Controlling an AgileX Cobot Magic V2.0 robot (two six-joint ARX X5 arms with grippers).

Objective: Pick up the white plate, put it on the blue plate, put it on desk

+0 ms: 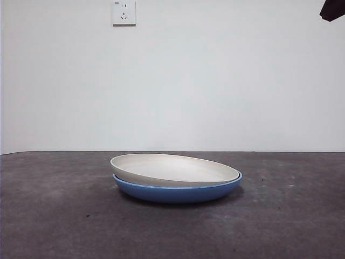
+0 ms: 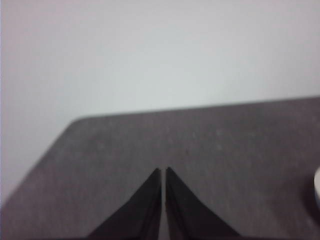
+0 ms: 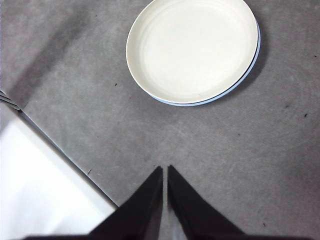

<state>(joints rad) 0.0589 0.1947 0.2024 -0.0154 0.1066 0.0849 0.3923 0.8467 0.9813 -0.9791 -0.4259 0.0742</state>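
Item one, nearest us: the desk point(image 1: 59, 216), dark grey-brown and mottled, running back to a pale wall.

Item two, mid-desk: the blue plate point(image 1: 178, 193), flat on the surface. We see its glossy outer wall in the front view, and only a thin blue crescent of rim in the right wrist view.

Item three, stacked in it: the white plate point(image 1: 175, 169), cream and matte. We note it sits slightly askew, higher at one side, its rim overhanging the blue one there.

Item four, behind: a white wall socket point(image 1: 124, 12), high on the wall.

Item five, the right gripper point(image 3: 164, 168): held high above the desk, well apart from the stacked plates, jaws pressed together with nothing between them. We log a black tip at the front view's top corner, arm unidentified.

Item six, the left gripper point(image 2: 163, 169): over bare desk, jaws likewise together and holding nothing; we catch a pale sliver at its view's edge, too blurred to name.
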